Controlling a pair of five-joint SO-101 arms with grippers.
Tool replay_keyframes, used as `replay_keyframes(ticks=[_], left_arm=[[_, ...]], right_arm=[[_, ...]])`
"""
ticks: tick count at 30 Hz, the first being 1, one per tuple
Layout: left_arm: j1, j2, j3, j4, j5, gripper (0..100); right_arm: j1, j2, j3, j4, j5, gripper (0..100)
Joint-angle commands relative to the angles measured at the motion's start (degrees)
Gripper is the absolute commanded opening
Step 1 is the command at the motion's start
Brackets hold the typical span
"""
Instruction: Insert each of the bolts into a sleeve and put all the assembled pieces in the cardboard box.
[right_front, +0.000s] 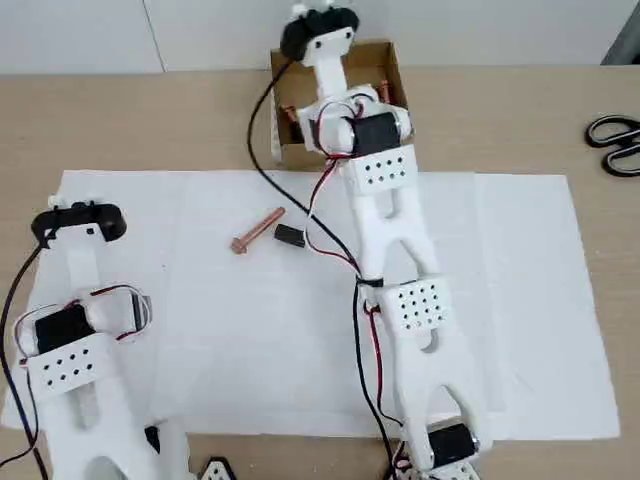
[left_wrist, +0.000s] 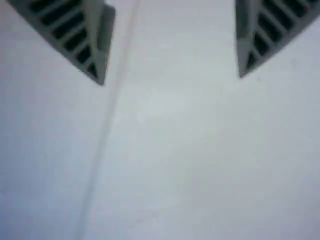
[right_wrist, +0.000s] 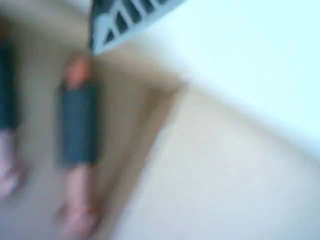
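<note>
A copper bolt (right_front: 258, 230) lies loose on the white paper (right_front: 520, 300), and a short black sleeve (right_front: 290, 236) rests just to its right, apart from it. The cardboard box (right_front: 392, 62) stands at the back of the table. Inside it lies an assembled bolt in a dark sleeve (right_wrist: 77, 125), with another assembled piece (right_wrist: 5, 100) beside it. My right gripper (right_front: 318, 35) hangs over the near edge of the box. My left gripper (right_front: 75, 220) (left_wrist: 171, 77) is open close above bare paper at the left, holding nothing.
Scissors (right_front: 615, 143) lie at the table's far right edge. The right arm stretches across the paper's middle from the near edge to the box. Bare wooden tabletop (right_front: 120, 120) surrounds the paper.
</note>
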Motion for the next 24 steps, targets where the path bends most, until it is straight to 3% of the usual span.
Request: replay_keyframes(ticks=[1,13,19,24], left_arm=[[0.0,-1.3,-0.2,-0.2,1.8,16],[0.0,-1.1,-0.2,-0.3,1.8,16],[0.0,-1.1,-0.2,-0.3,1.9,16],[0.0,-1.0,-0.2,-0.3,1.9,16]], right_arm=[[-2.7,-5.9,-2.9,9.6,0.5,14.7],[-7.1,-6.3,-2.0,11.4,-2.5,14.7],[-7.0,-8.5,12.0,11.7,-2.6,14.7],[-6.5,-20.8,27.7,11.6,-2.6,14.7]])
